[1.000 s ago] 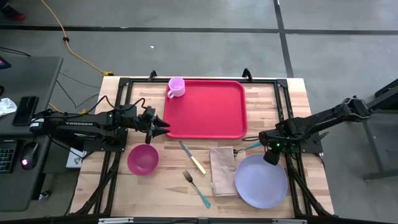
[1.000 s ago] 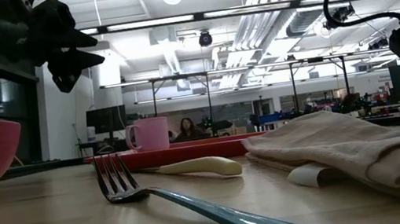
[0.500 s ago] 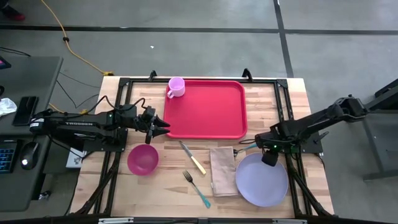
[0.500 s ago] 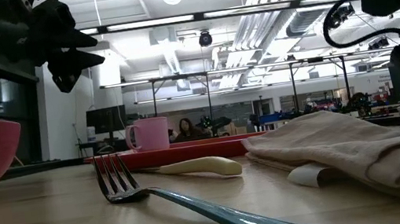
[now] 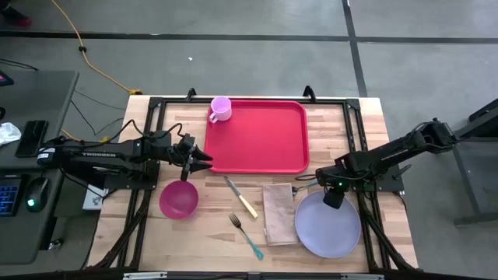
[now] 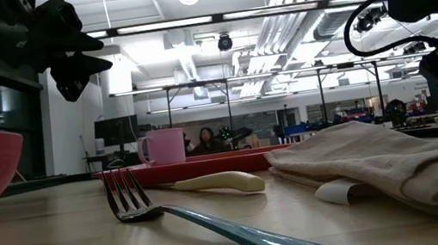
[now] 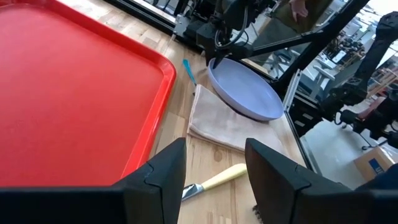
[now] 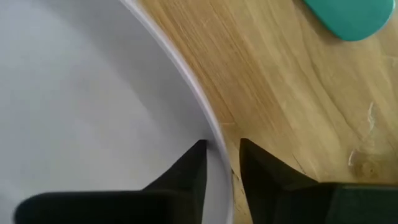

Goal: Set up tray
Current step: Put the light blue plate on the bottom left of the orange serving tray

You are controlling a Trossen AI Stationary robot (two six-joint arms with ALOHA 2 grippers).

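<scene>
We see the red tray (image 5: 257, 136) at the table's far middle, well apart from the right gripper (image 8: 219, 163), whose fingers straddle the plate (image 5: 327, 225) rim, one inside and one outside, closing on it. The left gripper (image 5: 204, 160) hovers open just beside the tray's left edge. We count one tray, one plate, one bowl (image 5: 179, 199), one mug (image 5: 219, 109), one knife (image 5: 242, 197), one fork (image 5: 246, 236), one napkin (image 5: 278, 213).
</scene>
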